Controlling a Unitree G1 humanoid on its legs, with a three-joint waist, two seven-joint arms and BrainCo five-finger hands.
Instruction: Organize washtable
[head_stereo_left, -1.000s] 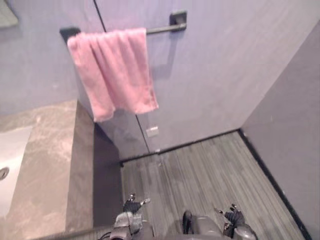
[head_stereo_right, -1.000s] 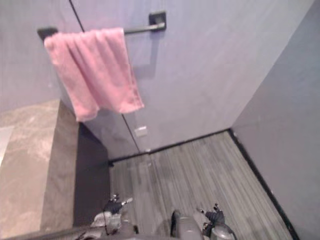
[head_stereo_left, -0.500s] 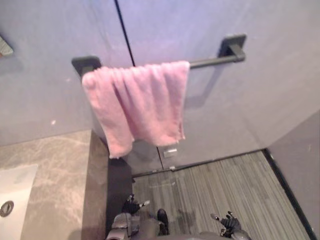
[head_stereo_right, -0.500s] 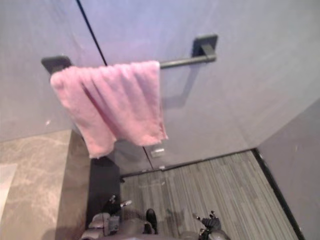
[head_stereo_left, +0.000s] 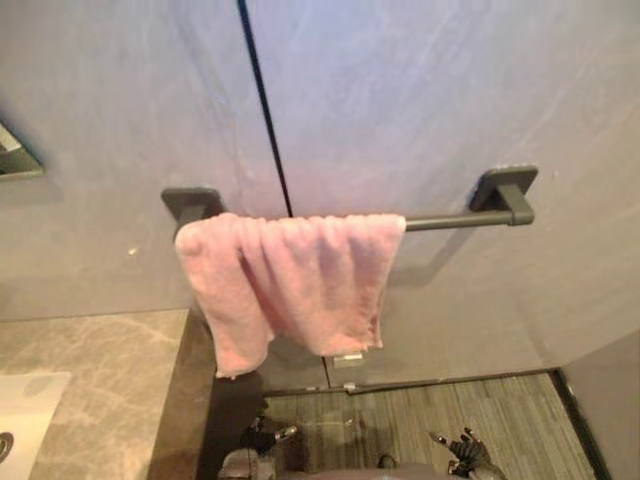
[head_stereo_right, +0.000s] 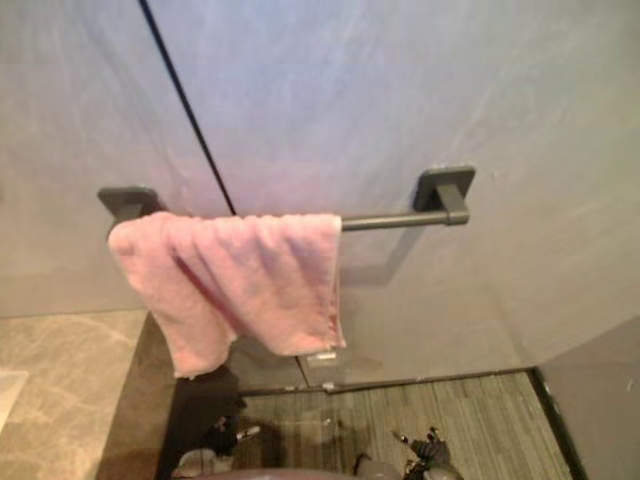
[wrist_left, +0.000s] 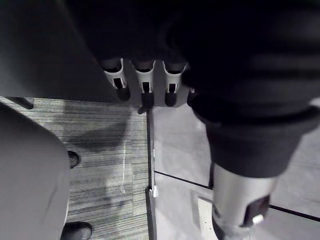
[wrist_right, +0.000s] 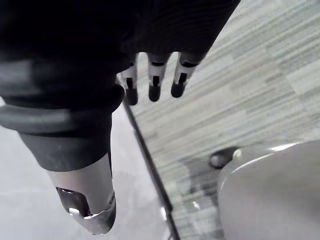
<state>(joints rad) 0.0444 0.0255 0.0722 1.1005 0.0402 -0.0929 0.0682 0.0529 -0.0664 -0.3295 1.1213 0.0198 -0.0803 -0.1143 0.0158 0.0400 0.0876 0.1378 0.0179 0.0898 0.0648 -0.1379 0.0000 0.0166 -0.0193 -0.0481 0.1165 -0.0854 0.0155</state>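
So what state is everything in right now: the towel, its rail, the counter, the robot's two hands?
Pink terry towel: draped over the rail's left end, bunched, its left side hanging lower.
Dark metal towel rail: fixed to the wall, right part bare.
Grey marble counter: white basin sunk into it.
Left hand: open, holding nothing, low above the floor.
Right hand: open, holding nothing, low above the floor.

The pink fluffy towel (head_stereo_left: 290, 285) drapes a dark grey metal bar (head_stereo_left: 455, 220). The stone countertop (head_stereo_left: 100, 375) is beige with pale veins, and the plank floor (head_stereo_left: 470, 405) is grey-striped.
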